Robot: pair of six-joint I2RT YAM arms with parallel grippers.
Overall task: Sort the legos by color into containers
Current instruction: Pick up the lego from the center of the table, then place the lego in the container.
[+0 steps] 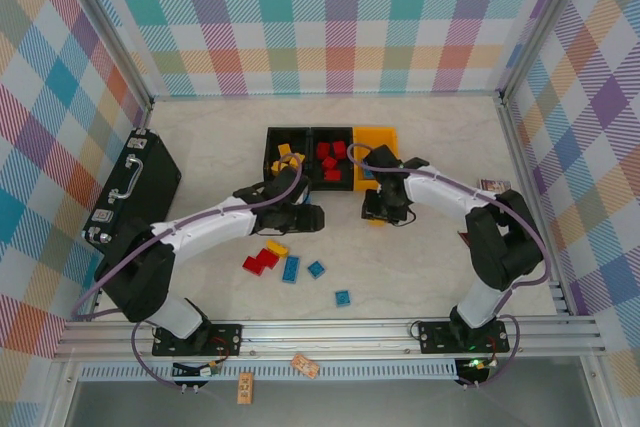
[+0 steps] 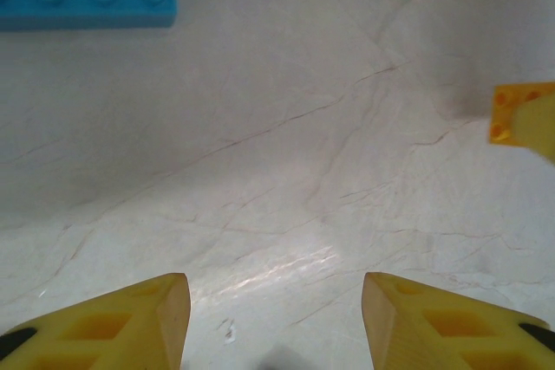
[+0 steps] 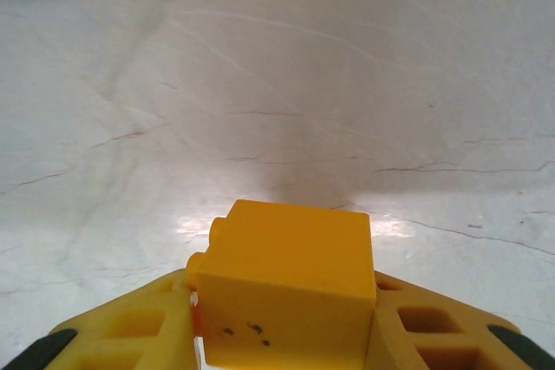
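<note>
Yellow brick [image 3: 286, 288] tight between right jaws

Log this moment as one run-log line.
left gripper: open, empty | right gripper: shut on small yellow plastic studded brick | loose on white marbled table: red plastic bricks, blue plastic bricks

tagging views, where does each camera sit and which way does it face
Top external: above and behind the bases, looking down on table, bins, both arms.
Left wrist: on the left arm, facing table past open fingers.
Right wrist: on the right arm, facing table, fingers shut on yellow lego.
Shared: both wrists see the table.
</note>
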